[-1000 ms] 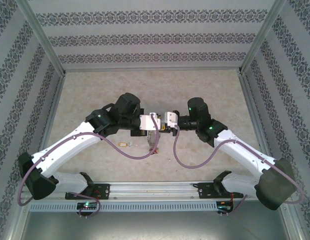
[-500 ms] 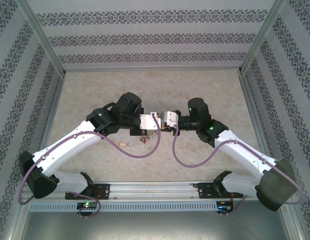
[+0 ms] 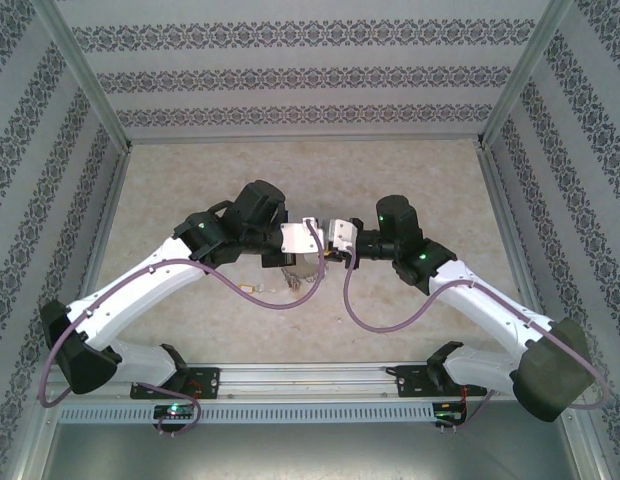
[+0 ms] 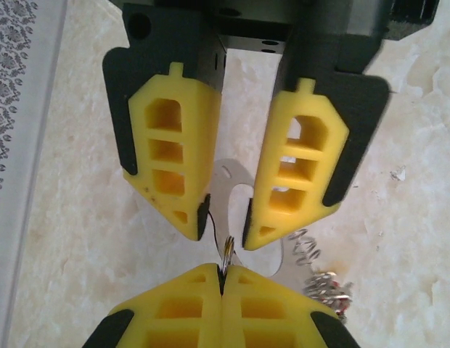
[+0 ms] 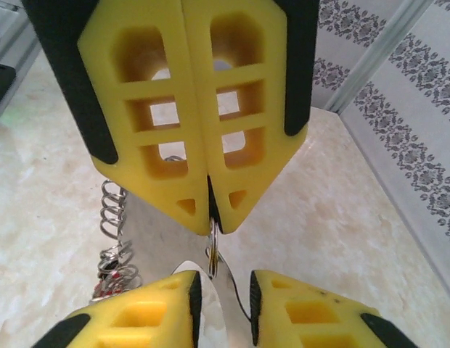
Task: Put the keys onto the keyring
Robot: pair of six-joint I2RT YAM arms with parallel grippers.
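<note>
Metal keyring (image 4: 227,251) pinched in left gripper (image 4: 221,279), right gripper (image 4: 225,228) facing it

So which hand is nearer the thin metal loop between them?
Left. The left hand is shut on the metal loop, pinching it at its fingertips. The right hand faces it tip to tip, fingers slightly apart on either side of the loop's end.
</note>
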